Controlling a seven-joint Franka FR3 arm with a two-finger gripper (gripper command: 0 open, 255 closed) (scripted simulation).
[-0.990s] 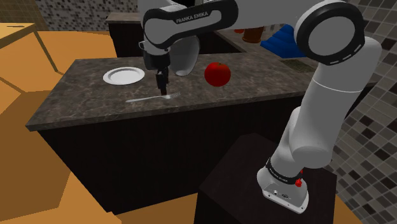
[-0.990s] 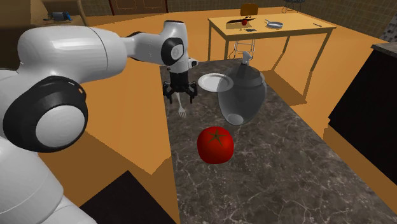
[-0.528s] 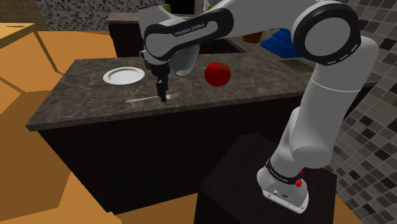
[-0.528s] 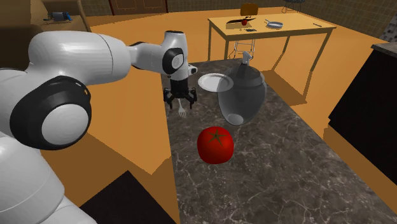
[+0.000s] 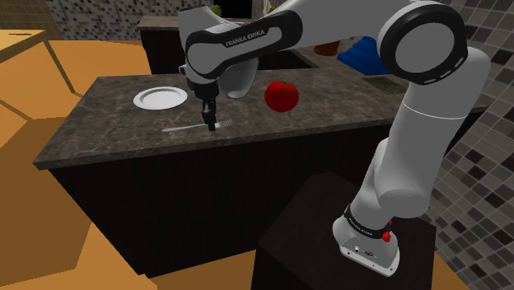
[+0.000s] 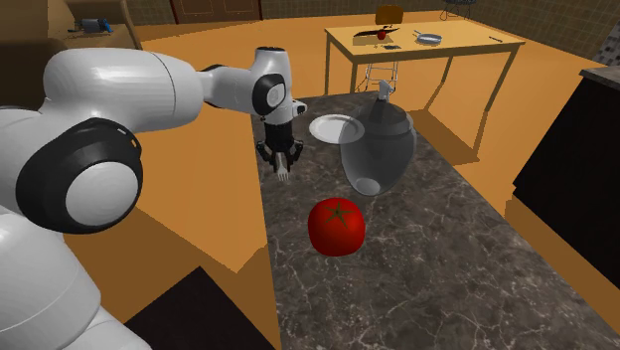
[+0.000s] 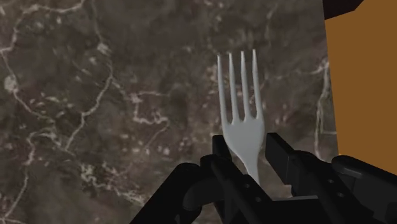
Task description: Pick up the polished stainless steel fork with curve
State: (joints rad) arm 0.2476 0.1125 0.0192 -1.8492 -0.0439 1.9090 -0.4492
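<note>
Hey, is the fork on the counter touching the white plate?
Apart. The shoulder view shows a strip of bare dark countertop between the fork and the white plate.

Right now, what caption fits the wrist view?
Gripper open around the fork just below its tines, flat on the dark veined counter.

The handle of the fork [image 7: 242,133] is hidden behind the open gripper [image 7: 248,145] around its neck. At the second exterior view's top, items on the far table [image 6: 467,45] include a pan and a red object.
</note>
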